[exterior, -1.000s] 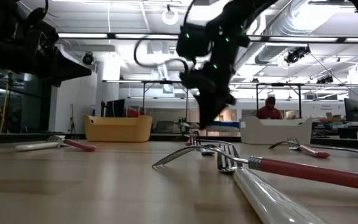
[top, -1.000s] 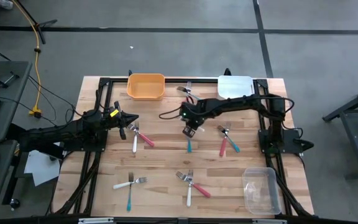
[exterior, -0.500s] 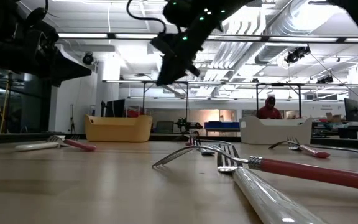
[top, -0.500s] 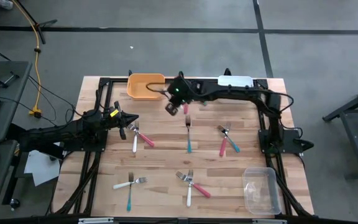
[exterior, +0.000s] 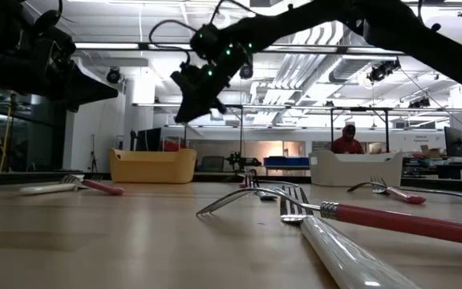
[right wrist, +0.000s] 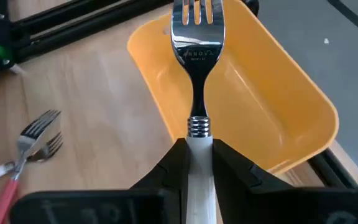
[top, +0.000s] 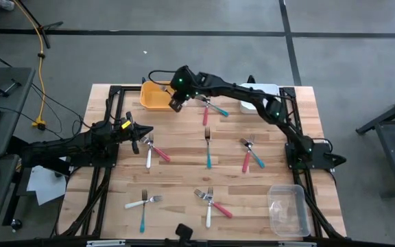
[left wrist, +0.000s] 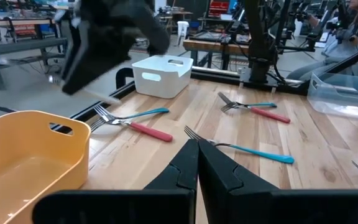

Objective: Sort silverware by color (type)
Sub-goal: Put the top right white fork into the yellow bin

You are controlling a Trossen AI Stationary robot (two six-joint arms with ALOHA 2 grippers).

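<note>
A wooden slatted counter [top: 184,171] with a black frame holds scattered small forks. The right arm stretches across to the far left corner, its pincer [right wrist: 194,163] clamped on the handle of a white-handled fork [right wrist: 196,74]. The fork points forward over a yellow bin [right wrist: 272,106], probably so it can be dropped inside as the home for white forks. Its head is polished silver metal with short tines and a ribbed collar where it meets the smooth plastic handle. The bin is a rounded rectangle of glossy plastic with cut-out grips, and it looks empty.

The left arm waits raised at the counter's left edge, its pincer [left wrist: 197,163] closed to a thin seam, holding nothing.

The remaining silverware lies flat on the wood in loose pairs: a red and a teal fork [top: 211,107] crossed near the bin, a lone teal fork [top: 208,147] at centre, a red and white pair [top: 154,149] by the left arm, and more toward the near edge. A white bin [top: 256,96] sits at the far edge, partly under the right arm, and a clear plastic tub [top: 286,208] sits at the near right corner, likely for the other colours.
</note>
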